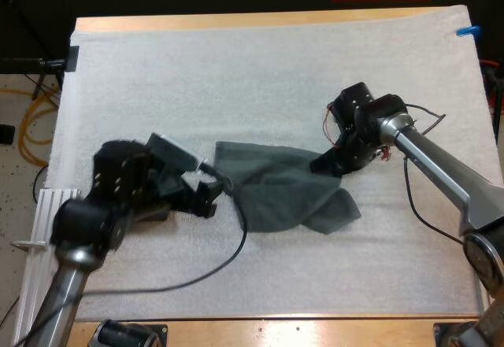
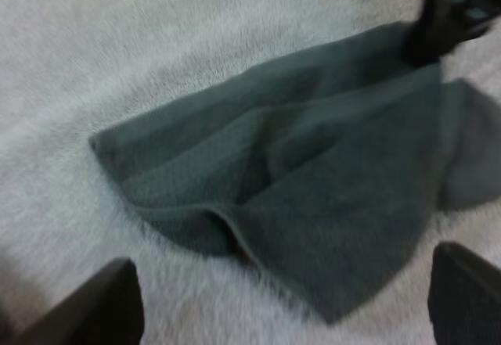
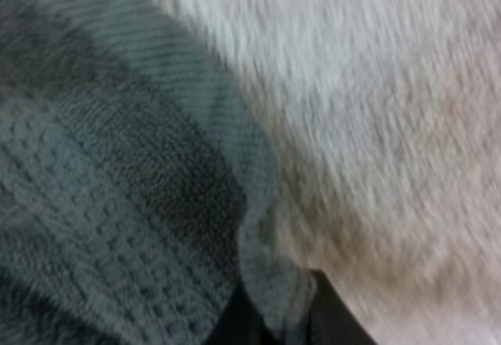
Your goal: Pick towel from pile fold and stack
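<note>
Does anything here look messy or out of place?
Only the towel: it lies askew and rumpled on the white mat, with a flap sticking out at its near right. The right gripper pinches its right corner; the left gripper is open beside its left edge. Nothing looks spilled or damaged.

place: robotics lab | seen: left arm and right arm of metal at one wooden surface | white mat on it | yellow cables on floor
</note>
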Robot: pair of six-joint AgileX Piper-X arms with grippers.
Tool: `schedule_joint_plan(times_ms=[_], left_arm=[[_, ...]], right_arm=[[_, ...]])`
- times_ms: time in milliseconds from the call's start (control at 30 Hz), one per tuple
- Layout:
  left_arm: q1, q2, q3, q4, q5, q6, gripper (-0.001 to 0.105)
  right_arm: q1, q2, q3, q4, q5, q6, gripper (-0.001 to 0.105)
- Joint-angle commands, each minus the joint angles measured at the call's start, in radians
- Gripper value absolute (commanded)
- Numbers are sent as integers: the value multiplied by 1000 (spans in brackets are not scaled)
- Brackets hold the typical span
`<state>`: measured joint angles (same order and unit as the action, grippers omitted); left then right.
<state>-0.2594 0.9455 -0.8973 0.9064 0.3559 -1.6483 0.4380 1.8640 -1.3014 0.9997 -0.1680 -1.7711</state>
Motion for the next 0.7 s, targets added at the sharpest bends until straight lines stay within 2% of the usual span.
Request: schedule_joint_plan(times_ms=[0, 100, 300, 500, 667], left_arm=[[-5, 24, -2, -29, 15, 0, 72], [-5, 115, -2, -73, 26, 0, 72], [-5, 309, -37, -187, -32, -7, 72], [-5, 509, -146, -210, -109, -12, 72], [-5, 655, -271, -210, -185, -15, 72]], right_arm=[[-1, -15, 0, 37, 16, -13, 0], [-1, -33, 0, 59, 30, -13, 0], [-1, -40, 0, 59, 30, -13, 0], [-1, -40, 0, 63, 30, -13, 0], [-1, -40, 0, 63, 30, -13, 0]])
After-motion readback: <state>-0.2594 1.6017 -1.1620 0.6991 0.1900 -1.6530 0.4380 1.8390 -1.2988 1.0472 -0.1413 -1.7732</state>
